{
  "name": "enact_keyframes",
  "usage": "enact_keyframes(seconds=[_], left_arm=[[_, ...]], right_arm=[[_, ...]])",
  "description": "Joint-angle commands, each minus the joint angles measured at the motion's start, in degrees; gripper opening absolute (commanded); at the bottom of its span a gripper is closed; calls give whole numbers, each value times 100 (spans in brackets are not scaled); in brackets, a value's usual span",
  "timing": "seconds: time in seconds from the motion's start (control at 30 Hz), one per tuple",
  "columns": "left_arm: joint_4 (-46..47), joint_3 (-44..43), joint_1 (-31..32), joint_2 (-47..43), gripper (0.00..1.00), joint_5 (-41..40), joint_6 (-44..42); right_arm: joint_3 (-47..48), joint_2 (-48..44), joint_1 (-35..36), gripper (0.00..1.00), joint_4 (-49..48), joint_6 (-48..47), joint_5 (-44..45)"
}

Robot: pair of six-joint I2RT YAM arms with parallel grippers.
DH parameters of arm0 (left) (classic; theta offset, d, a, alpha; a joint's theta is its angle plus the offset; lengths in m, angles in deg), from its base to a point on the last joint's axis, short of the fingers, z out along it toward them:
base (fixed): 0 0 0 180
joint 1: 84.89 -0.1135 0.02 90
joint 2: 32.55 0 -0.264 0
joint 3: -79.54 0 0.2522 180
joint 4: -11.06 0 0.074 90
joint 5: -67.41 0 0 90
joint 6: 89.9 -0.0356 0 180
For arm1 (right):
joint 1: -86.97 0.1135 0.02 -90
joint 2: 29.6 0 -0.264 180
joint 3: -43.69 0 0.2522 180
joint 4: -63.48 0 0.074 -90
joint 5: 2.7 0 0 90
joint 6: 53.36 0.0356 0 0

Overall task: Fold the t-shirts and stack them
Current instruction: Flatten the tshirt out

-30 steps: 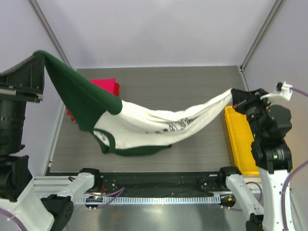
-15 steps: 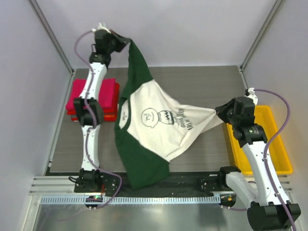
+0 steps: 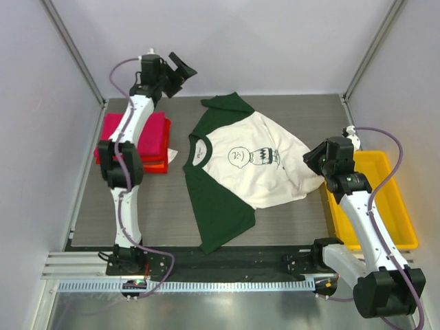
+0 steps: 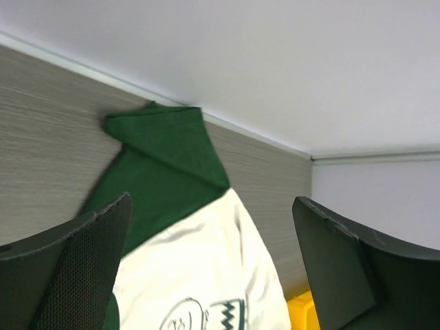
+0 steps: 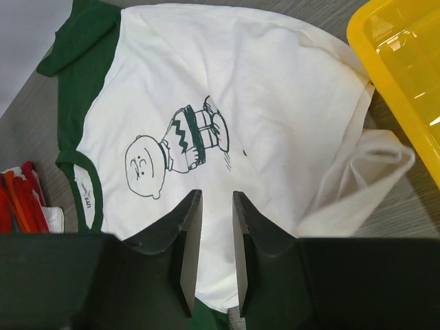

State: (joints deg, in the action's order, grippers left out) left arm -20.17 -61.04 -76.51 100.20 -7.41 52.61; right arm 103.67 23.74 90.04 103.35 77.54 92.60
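Observation:
The cream-white t-shirt (image 3: 240, 161) with dark green collar and sleeves lies spread face up on the table, its cartoon print showing (image 5: 175, 144). Its right hem is bunched next to the tray. My left gripper (image 3: 181, 69) hangs wide open above the table's back edge, over the far green sleeve (image 4: 165, 158), holding nothing. Over the shirt's right edge, my right gripper (image 3: 313, 159) has its jaws a little apart, with nothing between the fingers (image 5: 216, 194). A magenta-pink folded shirt (image 3: 137, 132) sits on a red one (image 3: 152, 166) at the left.
A yellow plastic tray (image 3: 402, 206) stands along the right edge of the table, close to my right arm. The white back wall and metal frame posts close in the far side. A small white tag pokes out from under the folded stack.
Both grippers have let go of the shirt, which has dropped flat onto the table. The left jaws opened wide and the right jaws parted a little.

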Motion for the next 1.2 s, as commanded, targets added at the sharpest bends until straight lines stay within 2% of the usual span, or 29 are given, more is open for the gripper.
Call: enact_keyframes(seconds=[0.0,0.03,0.1,0.17,0.2,0.3,0.33,0.4,0.47,0.53,0.57,0.67,0.73,0.93,1.17], left_arm=[[-201,550,23,-1722,100,-278,-645],[-517,623,84,-1926,100,-505,-820],[-1604,667,181,-2199,100,-971,-1040],[-2047,912,435,-2735,100,-1253,-1416],[-2276,1340,575,-3006,100,-1872,-1550],[-2750,2193,1269,-3956,100,-3017,-2006],[-2927,2345,1663,-4359,100,-3821,-2069],[-3278,2888,1955,-4739,100,-4320,-2096],[-3193,3477,2062,-5483,100,-4278,-1991],[-2772,4584,2036,-6074,100,-3842,-1806],[-2352,5388,2045,-6720,100,-3656,-1788],[-1490,6518,2045,-7699,100,-3024,-1464],[-1417,7153,2045,-8334,100,-2899,-1288],[-2242,7470,2045,-8432,100,-2661,-1296],[-1462,8576,2045,-8371,100,-2072,-849]], right_arm=[[-7,44,-26,31,-484,5,68],[-7,71,-26,31,-501,-4,85],[-7,124,-26,40,-554,5,103],[-34,220,-26,46,-615,-30,59],[-42,247,-17,46,-659,-30,15],[-43,396,-26,47,-765,-91,-125],[-43,440,-17,47,-783,-126,-195],[-34,528,-17,47,-826,-179,-266],[-34,615,-17,47,-861,-284,-345],[-16,808,-17,48,-862,-372,-372],[-7,879,-17,48,-844,-425,-363],[-34,1248,9,52,-757,-513,-275],[-25,1572,79,56,-686,-610,-205],[203,2443,535,56,-546,-1049,58],[555,3182,896,55,-300,-1076,1095]])
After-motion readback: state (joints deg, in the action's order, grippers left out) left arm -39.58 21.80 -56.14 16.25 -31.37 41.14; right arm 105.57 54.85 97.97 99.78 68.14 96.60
